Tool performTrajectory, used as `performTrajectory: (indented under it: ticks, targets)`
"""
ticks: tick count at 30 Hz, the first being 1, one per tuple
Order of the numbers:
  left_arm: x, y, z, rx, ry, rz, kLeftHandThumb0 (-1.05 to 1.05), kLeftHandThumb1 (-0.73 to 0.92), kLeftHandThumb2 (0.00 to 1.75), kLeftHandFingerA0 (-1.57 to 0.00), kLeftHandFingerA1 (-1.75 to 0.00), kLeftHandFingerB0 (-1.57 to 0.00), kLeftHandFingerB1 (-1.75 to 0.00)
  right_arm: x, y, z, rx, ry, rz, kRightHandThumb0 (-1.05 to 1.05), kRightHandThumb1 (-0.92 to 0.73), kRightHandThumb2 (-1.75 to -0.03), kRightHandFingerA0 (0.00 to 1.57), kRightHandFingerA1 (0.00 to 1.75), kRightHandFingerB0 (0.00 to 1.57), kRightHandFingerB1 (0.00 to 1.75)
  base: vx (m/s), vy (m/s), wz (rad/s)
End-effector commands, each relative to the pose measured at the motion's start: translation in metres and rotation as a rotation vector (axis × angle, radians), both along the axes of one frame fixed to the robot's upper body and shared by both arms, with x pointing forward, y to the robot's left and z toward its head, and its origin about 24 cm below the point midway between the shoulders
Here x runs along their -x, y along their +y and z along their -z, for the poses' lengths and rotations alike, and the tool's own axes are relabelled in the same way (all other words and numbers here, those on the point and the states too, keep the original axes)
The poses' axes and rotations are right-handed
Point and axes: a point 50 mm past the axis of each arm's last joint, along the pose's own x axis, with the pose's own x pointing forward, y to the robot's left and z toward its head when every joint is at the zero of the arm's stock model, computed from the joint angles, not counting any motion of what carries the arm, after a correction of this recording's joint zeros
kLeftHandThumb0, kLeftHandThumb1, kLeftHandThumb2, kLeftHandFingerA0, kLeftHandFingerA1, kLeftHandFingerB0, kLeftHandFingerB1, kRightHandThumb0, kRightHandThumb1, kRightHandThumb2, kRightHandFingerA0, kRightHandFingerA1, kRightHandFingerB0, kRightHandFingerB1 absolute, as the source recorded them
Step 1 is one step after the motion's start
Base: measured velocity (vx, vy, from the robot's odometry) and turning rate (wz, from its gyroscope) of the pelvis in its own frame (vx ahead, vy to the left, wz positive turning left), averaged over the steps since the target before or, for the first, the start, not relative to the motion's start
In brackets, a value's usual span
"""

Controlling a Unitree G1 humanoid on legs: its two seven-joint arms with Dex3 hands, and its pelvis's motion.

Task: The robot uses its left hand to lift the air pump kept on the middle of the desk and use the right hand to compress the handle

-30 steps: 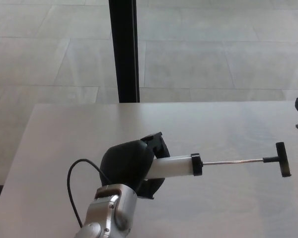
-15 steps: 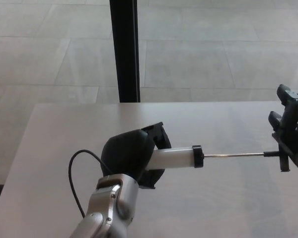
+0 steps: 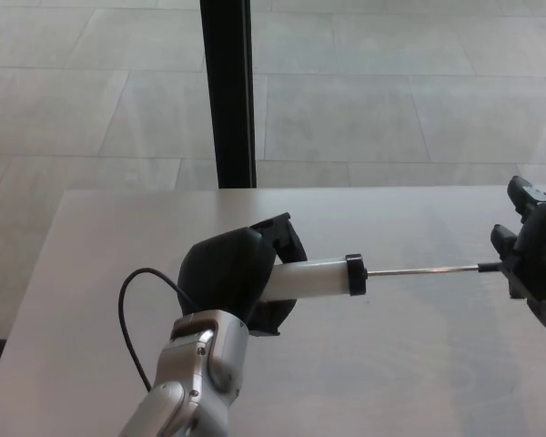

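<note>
A pale tiled floor (image 3: 391,100) fills the far half of the view, crossed by a black upright post (image 3: 227,91) that stands just beyond the far edge of the tabletop (image 3: 419,382). The tabletop is light grey and takes up the whole near half.

The left arm (image 3: 191,391), silver-grey with a thin black cable (image 3: 132,319) looping out on its left side, comes up from the near edge, left of centre. Its left hand (image 3: 237,284) is a rounded black mass with fingers wrapped around the near-left end of the air pump (image 3: 314,278), grasping its white barrel. The pump lies roughly level, pointing to the right, over the middle of the tabletop; it is held above the surface, not touching it. A black collar (image 3: 355,274) caps the right end of the barrel, and from it a thin metal rod (image 3: 423,269) runs far out to the right.

At the right edge the right hand (image 3: 532,250) is partly cut off by the frame. It sits at the end of the rod, where the handle (image 3: 512,273) is mostly hidden against it. Whether its fingers are clenched on the handle or only resting beside it cannot be told.
</note>
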Motion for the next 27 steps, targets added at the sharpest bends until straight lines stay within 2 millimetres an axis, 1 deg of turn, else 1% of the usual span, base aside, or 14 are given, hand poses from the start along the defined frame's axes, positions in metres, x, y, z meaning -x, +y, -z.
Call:
performTrajectory:
  ticks: [1, 5, 10, 11, 13, 15, 16, 19, 21, 22, 24, 25, 26, 27]
  targets:
    - [-0.002, 0.0, -0.001, 0.04, -0.004, -0.013, -0.14, 0.58, 1.03, -0.85, -1.75, -0.72, -1.57, -0.005, 0.006, -0.004, -0.031, -0.005, -0.012, -1.05, -0.91, -1.34, 0.0, 0.14, 0.0, 0.0, 0.0, 0.0, 0.0]
    - [-0.001, -0.002, 0.001, 0.038, -0.011, -0.001, -0.14, 0.59, 1.0, -0.85, -1.75, -0.72, -1.54, -0.006, 0.011, -0.007, -0.029, -0.011, -0.026, -1.04, -0.92, -1.34, 0.0, 0.13, 0.0, 0.0, 0.0, 0.0, 0.0]
    - [-0.002, -0.012, -0.001, 0.048, -0.019, 0.001, -0.14, 0.6, 0.94, -0.8, -1.75, -0.7, -1.5, -0.006, 0.027, -0.006, -0.064, -0.034, -0.056, -1.0, -0.92, -1.34, 0.0, 0.15, 0.0, 0.04, 0.0, 0.0, 0.0]
    - [-0.003, -0.014, -0.001, 0.039, -0.018, 0.002, -0.16, 0.59, 1.0, -0.8, -1.75, -0.67, -1.56, -0.006, 0.03, -0.004, -0.066, -0.024, -0.057, -1.05, -0.92, -1.35, 0.0, 0.09, 0.0, 0.0, 0.0, 0.0, 0.0]
    - [-0.004, -0.015, -0.002, 0.032, -0.013, 0.005, -0.16, 0.59, 1.0, -0.8, -1.75, -0.67, -1.56, -0.006, 0.032, -0.003, -0.069, -0.01, -0.06, -1.05, -0.92, -1.35, 0.0, 0.09, 0.0, 0.0, 0.0, 0.0, 0.0]
    - [-0.005, -0.016, 0.0, -0.016, -0.002, 0.006, -0.16, 0.59, 0.96, -0.8, -1.75, -0.69, -1.55, -0.006, 0.037, -0.004, -0.073, -0.008, -0.066, -1.05, -0.91, -1.35, 0.0, 0.08, 0.0, 0.0, 0.0, 0.0, 0.0]
    - [-0.006, -0.016, 0.001, -0.026, -0.002, 0.011, -0.17, 0.63, 0.91, -0.82, -1.75, -0.7, -1.56, -0.007, 0.039, -0.007, -0.068, -0.009, -0.081, -1.05, -0.9, -1.34, 0.0, 0.08, 0.0, 0.0, 0.0, 0.0, 0.0]
    - [-0.008, -0.016, 0.001, -0.043, -0.008, 0.013, -0.16, 0.59, 0.96, -0.85, -1.75, -0.72, -1.55, -0.008, 0.043, -0.009, -0.05, -0.017, -0.095, -1.05, -0.91, -1.34, 0.0, 0.1, 0.0, 0.0, 0.0, 0.0, 0.0]
    - [-0.012, -0.016, -0.003, -0.063, -0.023, 0.007, -0.16, 0.58, 0.99, -0.86, -1.75, -0.74, -1.5, -0.007, 0.045, -0.006, -0.014, -0.004, -0.108, -1.05, -0.92, -1.35, 0.0, 0.1, 0.0, 0.02, 0.0, 0.0, 0.0]
    - [-0.015, -0.015, -0.009, -0.083, -0.032, 0.005, -0.2, 0.66, 0.87, -0.88, -1.67, -0.78, -1.35, -0.004, 0.048, -0.002, 0.007, 0.01, -0.128, -1.05, -0.92, -1.34, 0.0, 0.09, 0.0, 0.04, 0.0, 0.0, 0.0]
    - [-0.017, -0.016, -0.012, -0.08, -0.027, -0.004, -0.21, 0.66, 0.86, -0.87, -1.66, -0.78, -1.31, -0.004, 0.048, 0.0, 0.028, 0.015, -0.142, -1.04, -0.92, -1.35, 0.0, 0.1, 0.0, 0.06, 0.0, 0.0, 0.0]
    - [-0.021, -0.016, -0.017, -0.086, -0.022, -0.018, -0.23, 0.71, 0.8, -0.86, -1.59, -0.8, -1.09, -0.001, 0.05, 0.004, 0.063, 0.043, -0.171, -0.97, -0.82, -1.17, 0.0, 0.0, 0.0, 0.0, 0.0, 0.0, 0.0]
    - [-0.022, -0.017, -0.019, -0.09, -0.021, -0.023, -0.23, 0.71, 0.8, -0.86, -1.59, -0.8, -1.09, -0.001, 0.05, 0.005, 0.075, 0.055, -0.182, -0.97, -0.82, -1.17, 0.0, 0.0, 0.0, 0.0, 0.0, 0.0, 0.0]
    - [-0.024, -0.019, -0.027, -0.087, -0.031, -0.025, -0.2, 0.66, 0.87, -0.9, -1.6, -0.76, -0.7, 0.001, 0.053, 0.008, 0.081, 0.052, -0.198, -1.05, -0.92, -1.34, 0.0, 0.1, 0.0, 0.05, 0.0, 0.0, 0.0]
